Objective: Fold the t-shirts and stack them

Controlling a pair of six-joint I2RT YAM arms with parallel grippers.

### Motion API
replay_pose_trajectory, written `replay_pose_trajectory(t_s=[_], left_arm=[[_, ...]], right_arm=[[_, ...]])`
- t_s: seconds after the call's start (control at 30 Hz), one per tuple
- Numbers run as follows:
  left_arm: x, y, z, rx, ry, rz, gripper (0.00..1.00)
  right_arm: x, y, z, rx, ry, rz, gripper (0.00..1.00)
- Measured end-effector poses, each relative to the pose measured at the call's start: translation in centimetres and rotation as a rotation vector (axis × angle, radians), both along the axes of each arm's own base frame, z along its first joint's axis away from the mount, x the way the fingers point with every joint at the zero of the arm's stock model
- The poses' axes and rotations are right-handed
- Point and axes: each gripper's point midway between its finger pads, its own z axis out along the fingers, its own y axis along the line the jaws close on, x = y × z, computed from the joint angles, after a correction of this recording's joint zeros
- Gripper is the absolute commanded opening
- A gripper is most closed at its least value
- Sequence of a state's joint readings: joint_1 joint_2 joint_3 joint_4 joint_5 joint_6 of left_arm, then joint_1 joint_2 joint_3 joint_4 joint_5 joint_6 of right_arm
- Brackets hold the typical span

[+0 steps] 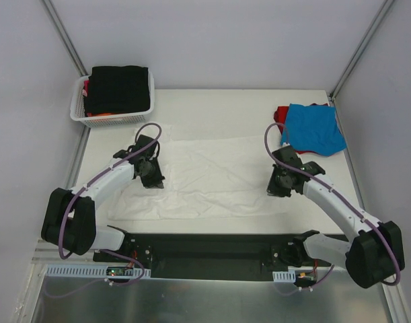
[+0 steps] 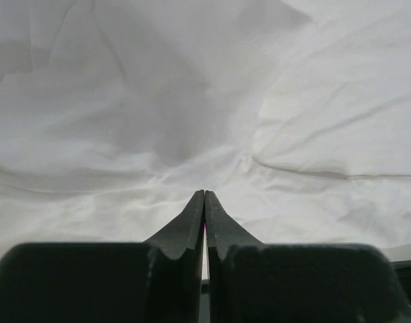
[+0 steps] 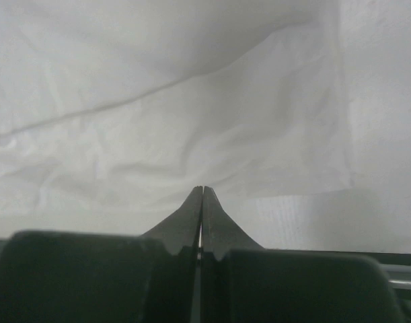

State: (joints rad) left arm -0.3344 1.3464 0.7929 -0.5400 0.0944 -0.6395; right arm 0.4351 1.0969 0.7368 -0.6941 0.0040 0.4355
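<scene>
Garment, a large white cotton t-shirt (image 1: 212, 175), lay spread flat across the table (image 1: 212, 101). Left gripper (image 1: 153, 182) sat at its left edge, right gripper (image 1: 279, 192) at its right edge, both jaws fully closed, tips above fabric; pinch unconfirmed. Bright blue t-shirt (image 1: 316, 128) lay over a red t-shirt (image 1: 280, 114), far right.

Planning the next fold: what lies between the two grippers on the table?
Only the spread, wrinkled white t-shirt spans the stretch from the left gripper to the right gripper; the top view shows it.
</scene>
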Motion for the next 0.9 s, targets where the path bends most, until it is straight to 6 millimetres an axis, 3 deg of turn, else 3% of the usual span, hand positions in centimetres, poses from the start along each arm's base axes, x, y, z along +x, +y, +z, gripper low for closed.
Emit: replay_pose_trajectory(t_s=[0.1,0.27,0.67,0.9], left_arm=[[1.1,-0.4,1.0,-0.01,-0.033,-0.001,0.0],[0.8,-0.3,0.8,-0.003,-0.018,-0.003,0.0],[0.4,0.0,0.6,0.011,-0.008,-0.033,0.0],[-0.2,0.3,-0.6,0.029,0.027,-0.05,0.0]], right_arm=[[1.6,-2.7,0.2,-0.17,-0.013,-0.045,0.01],[0.9,-5.8,-1.1,-0.342,0.051,-0.063,0.01],[-2.8,-6.4,-6.0,-0.331,0.161,-0.081,0.01],[-2.9,-6.1,-6.3,-0.304,0.143,-0.107,0.01]])
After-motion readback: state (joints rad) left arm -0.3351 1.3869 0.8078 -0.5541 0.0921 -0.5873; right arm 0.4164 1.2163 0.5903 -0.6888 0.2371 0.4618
